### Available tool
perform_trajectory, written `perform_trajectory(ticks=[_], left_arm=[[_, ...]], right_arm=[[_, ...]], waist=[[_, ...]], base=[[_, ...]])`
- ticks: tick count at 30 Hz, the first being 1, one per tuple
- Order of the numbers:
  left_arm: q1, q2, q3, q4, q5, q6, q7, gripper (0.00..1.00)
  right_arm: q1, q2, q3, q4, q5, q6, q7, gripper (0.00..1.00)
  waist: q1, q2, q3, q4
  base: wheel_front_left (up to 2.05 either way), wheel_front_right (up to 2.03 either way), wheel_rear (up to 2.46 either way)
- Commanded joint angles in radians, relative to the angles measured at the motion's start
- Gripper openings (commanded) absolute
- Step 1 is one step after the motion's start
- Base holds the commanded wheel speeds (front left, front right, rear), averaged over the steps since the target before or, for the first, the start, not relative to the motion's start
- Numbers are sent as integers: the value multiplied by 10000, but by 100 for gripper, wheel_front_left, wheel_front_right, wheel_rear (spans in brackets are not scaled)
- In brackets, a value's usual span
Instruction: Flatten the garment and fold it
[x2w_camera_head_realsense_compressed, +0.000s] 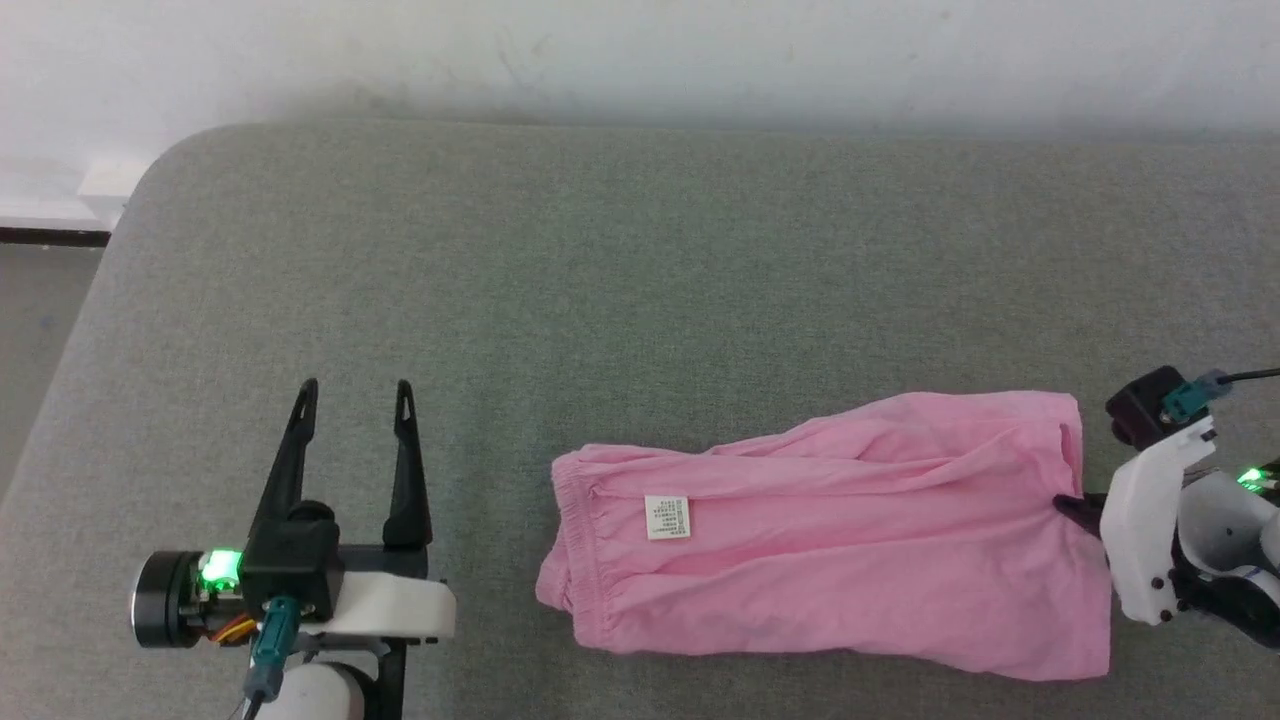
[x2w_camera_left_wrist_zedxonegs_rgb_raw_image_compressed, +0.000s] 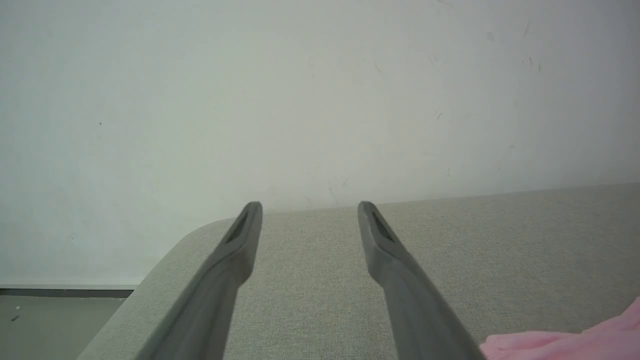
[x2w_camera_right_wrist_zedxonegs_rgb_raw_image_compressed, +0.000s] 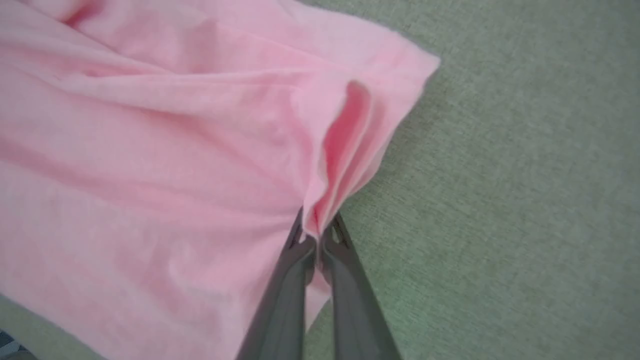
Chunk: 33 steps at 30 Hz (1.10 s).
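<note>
The pink shorts (x2w_camera_head_realsense_compressed: 830, 540) lie lengthwise on the grey cushion, gathered waistband at their left end with the small white label (x2w_camera_head_realsense_compressed: 667, 517) facing up. My right gripper (x2w_camera_head_realsense_compressed: 1072, 507) is shut on the hem of the shorts' right end. In the right wrist view the fingers (x2w_camera_right_wrist_zedxonegs_rgb_raw_image_compressed: 330, 250) pinch a fold of the shorts (x2w_camera_right_wrist_zedxonegs_rgb_raw_image_compressed: 165, 150), and the cloth puckers above them. My left gripper (x2w_camera_head_realsense_compressed: 353, 395) stands open over bare cushion well left of the waistband, nothing between its fingers. A corner of the shorts (x2w_camera_left_wrist_zedxonegs_rgb_raw_image_compressed: 565, 342) shows at the lower right of the left wrist view, beside the left gripper (x2w_camera_left_wrist_zedxonegs_rgb_raw_image_compressed: 310, 207).
The grey cushion (x2w_camera_head_realsense_compressed: 600, 280) has a rounded back left corner (x2w_camera_head_realsense_compressed: 170, 160) and stands against a pale wall (x2w_camera_head_realsense_compressed: 640, 50). Floor (x2w_camera_head_realsense_compressed: 30, 330) shows off its left edge. Bare cushion stretches behind the shorts.
</note>
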Motion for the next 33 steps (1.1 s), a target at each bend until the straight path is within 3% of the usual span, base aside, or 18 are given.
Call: perform_trajectory(ticks=[1,8,13,17,22,28,33], left_arm=[[151,-69,101,-2,129,-73,-47,100],[257,-75,181,18,358,-163,-47,100],[400,-56,223,-3,394,-192,-47,100],[464,-70,204,6,387,-266,-47,100],[437,-73,185,-14,415,-337,-47,100],[282,-140,47,-11,469,-397,-47,100],[108,-251,-92,17,474,-421,-47,100]], right_arm=[[-65,-297,-100,-43,142,-25,-129,0],[168,-1379,-704,-56,408,-25,-296,0],[425,-1716,-1042,-328,654,-25,-267,0],[668,-1956,-1017,-1469,728,-25,-252,0],[730,-2138,-854,-3745,882,-25,79,0],[109,-1781,-216,-5857,692,-25,892,0],[-969,-1033,952,-6332,359,-25,1621,0]], waist=[[-1,-1,-86,-145],[-1,-1,-241,-314],[-1,-1,-343,-387],[-1,-1,-392,-351],[-1,-1,-396,-267],[-1,-1,-314,-29],[-1,-1,-130,222]], base=[[0,0,0],[0,0,0],[0,0,0],[0,0,0],[0,0,0],[0,0,0],[0,0,0]])
